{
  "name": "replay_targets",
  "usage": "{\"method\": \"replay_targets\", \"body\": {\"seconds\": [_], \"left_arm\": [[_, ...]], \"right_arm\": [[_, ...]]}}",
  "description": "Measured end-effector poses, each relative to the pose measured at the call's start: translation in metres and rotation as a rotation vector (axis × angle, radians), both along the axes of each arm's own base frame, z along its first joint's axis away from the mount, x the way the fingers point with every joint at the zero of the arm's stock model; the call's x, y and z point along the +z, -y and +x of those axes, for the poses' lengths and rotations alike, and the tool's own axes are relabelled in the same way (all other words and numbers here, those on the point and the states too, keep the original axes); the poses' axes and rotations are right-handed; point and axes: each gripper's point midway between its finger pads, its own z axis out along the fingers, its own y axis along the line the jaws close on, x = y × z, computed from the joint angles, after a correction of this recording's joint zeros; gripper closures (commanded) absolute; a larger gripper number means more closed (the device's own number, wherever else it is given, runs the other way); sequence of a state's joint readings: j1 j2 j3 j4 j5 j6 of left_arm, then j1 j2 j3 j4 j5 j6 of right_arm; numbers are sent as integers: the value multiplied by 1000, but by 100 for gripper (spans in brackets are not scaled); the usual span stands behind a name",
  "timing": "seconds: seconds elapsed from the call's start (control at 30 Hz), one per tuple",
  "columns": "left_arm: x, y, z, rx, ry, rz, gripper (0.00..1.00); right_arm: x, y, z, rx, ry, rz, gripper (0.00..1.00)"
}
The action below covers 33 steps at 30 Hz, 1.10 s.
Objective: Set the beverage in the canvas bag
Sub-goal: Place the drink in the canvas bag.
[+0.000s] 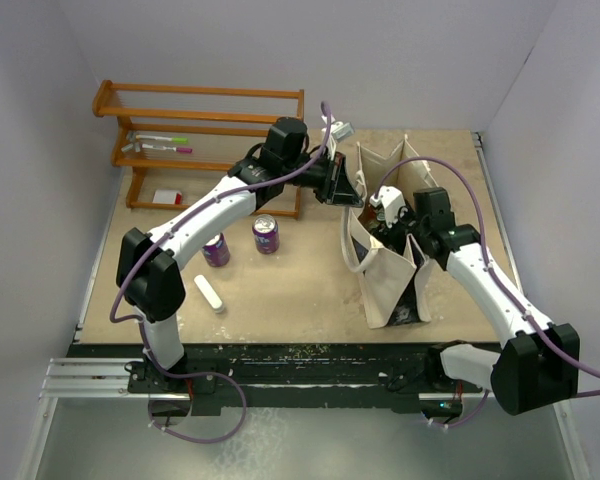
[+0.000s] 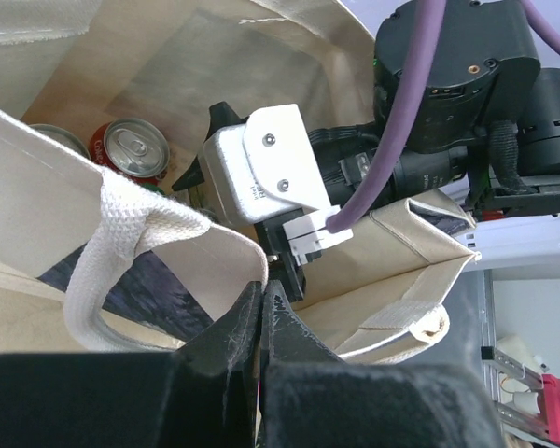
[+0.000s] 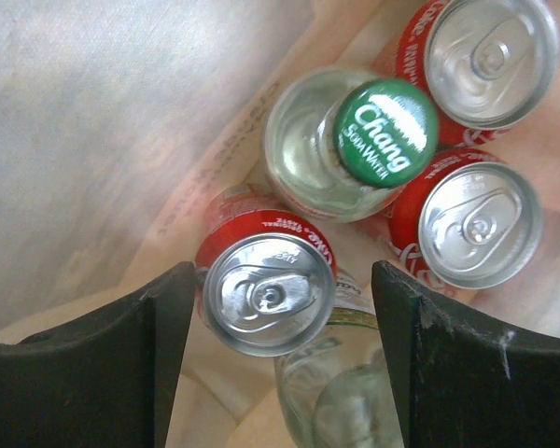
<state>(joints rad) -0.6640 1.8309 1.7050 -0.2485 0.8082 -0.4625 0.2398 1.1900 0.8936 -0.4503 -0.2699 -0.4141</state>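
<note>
The cream canvas bag (image 1: 390, 275) stands upright right of the table's middle, its mouth open. My left gripper (image 2: 261, 301) is shut on the bag's rim (image 2: 226, 235) beside a loop handle (image 2: 112, 257); in the top view it (image 1: 346, 187) sits at the bag's far left edge. My right gripper (image 3: 285, 280) reaches down inside the bag and is open. A red cola can (image 3: 266, 291) stands between its fingers, close to the left one and apart from the right one. From the left wrist view a red can (image 2: 135, 149) shows on the bag's floor.
Inside the bag are two more red cans (image 3: 478, 224) (image 3: 490, 49), a green-capped soda water bottle (image 3: 385, 131) and another glass bottle (image 3: 341, 397). Two purple cans (image 1: 265, 234) (image 1: 216, 250) and a white stick (image 1: 209, 294) lie on the table. A wooden rack (image 1: 200, 125) stands at the back left.
</note>
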Motion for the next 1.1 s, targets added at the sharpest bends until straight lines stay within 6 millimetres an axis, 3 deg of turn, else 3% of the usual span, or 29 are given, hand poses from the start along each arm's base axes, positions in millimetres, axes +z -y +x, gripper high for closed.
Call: {"method": "replay_targets", "body": {"seconds": [0.33,0.5,0.7,0.87,0.97,1.1], "left_arm": [[1,-2,2,5,3,-2,100],[1,-3,4,10,4,-2,100],[2,-4,4,11,4,-3,100],[3,-3,5,11,9,-7,94],[4,-3,5,4,16,-14,86],[8,-3,2,-27,35,-30,67]], "right_arm": [[14,3,4,-9,20,-11,18],[41,1,10,-17,80,8,18],[85,-1,14,-38,181,56,18],[138,-4,24,-48,281,95,18],[171,-6,27,-57,346,125,18],[218,-6,29,-67,442,163,18]]}}
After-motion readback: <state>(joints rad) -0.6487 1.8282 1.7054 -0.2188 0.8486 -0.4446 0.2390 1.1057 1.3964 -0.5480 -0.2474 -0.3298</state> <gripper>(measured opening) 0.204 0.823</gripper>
